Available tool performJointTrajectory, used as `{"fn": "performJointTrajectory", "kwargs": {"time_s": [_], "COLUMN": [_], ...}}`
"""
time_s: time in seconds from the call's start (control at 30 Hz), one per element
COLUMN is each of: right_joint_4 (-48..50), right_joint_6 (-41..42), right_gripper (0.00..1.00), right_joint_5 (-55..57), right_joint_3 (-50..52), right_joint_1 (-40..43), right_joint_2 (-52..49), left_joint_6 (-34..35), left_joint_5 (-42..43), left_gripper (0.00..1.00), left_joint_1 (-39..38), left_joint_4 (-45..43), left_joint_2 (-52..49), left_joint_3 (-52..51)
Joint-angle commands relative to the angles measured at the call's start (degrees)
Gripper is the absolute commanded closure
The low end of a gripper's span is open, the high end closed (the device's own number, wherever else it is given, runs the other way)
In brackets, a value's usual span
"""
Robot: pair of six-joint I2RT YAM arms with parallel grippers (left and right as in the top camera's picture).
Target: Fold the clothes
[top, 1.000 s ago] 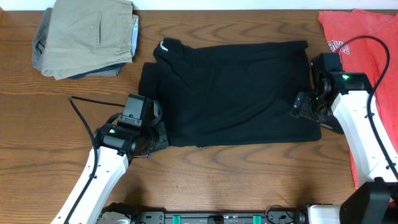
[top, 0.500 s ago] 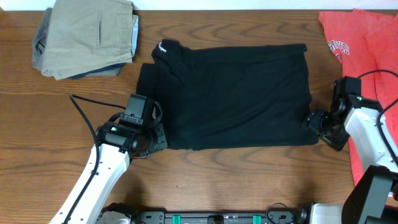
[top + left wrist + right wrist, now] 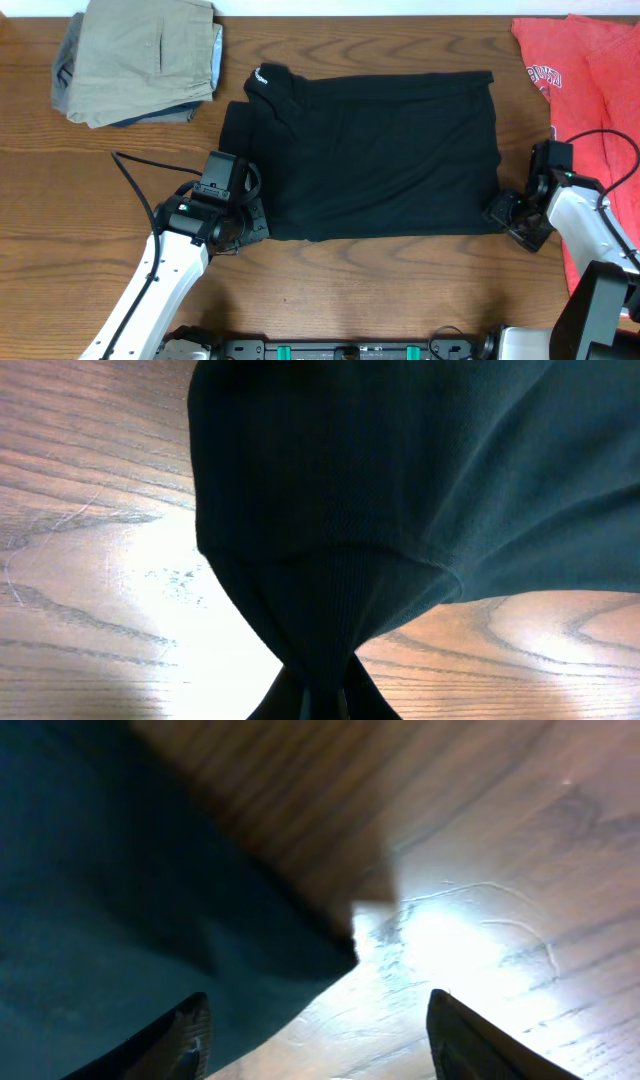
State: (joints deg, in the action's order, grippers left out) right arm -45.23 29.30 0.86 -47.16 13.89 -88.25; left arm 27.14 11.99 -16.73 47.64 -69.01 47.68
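One black shirt (image 3: 370, 150) is lying flat in the middle of the table (image 3: 350, 290), long axis running left to right, the left gripper (image 3: 255, 222) clenching its near-left corner while the right gripper (image 3: 500, 210) is straddling the near-right corner with jaws parted, grasping nothing yet.

Overhead looks evenly lit and sharp to us, with only soft shadows. In both wrist views we get blown-out white glare on the desk (image 3: 120, 560), while the black shirt (image 3: 400, 460) reads dark with a teal cast. The right wrist view is soft; its fingers (image 3: 185, 1040) are blurred silhouettes.
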Motion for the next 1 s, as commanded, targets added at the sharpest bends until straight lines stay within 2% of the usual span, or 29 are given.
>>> {"fn": "performJointTrajectory", "kwargs": {"time_s": [0.0,0.27,0.8,0.97], "right_joint_4": [0.07,-0.02,6.60,7.10], "right_joint_6": [2.49,2.73,1.29,1.29], "right_gripper": [0.35,0.37,0.35,0.39], "right_joint_5": [3.06,3.41,-0.28,-0.28], "right_joint_3": [1.05,1.44,4.59,6.10], "right_joint_1": [1.88,3.93,3.93,3.93], "right_joint_2": [0.22,0.17,0.11,0.11], "left_joint_6": [-0.46,-0.46,-0.46,-0.46], "left_joint_5": [-0.94,-0.94,-0.94,-0.94], "left_gripper": [0.93,0.93,0.93,0.93], "left_joint_1": [-0.07,-0.07,-0.07,-0.07], "left_joint_4": [0.35,0.28,0.33,0.28], "left_joint_2": [-0.17,-0.17,-0.17,-0.17], "left_joint_3": [0.96,0.92,0.92,0.92]}}
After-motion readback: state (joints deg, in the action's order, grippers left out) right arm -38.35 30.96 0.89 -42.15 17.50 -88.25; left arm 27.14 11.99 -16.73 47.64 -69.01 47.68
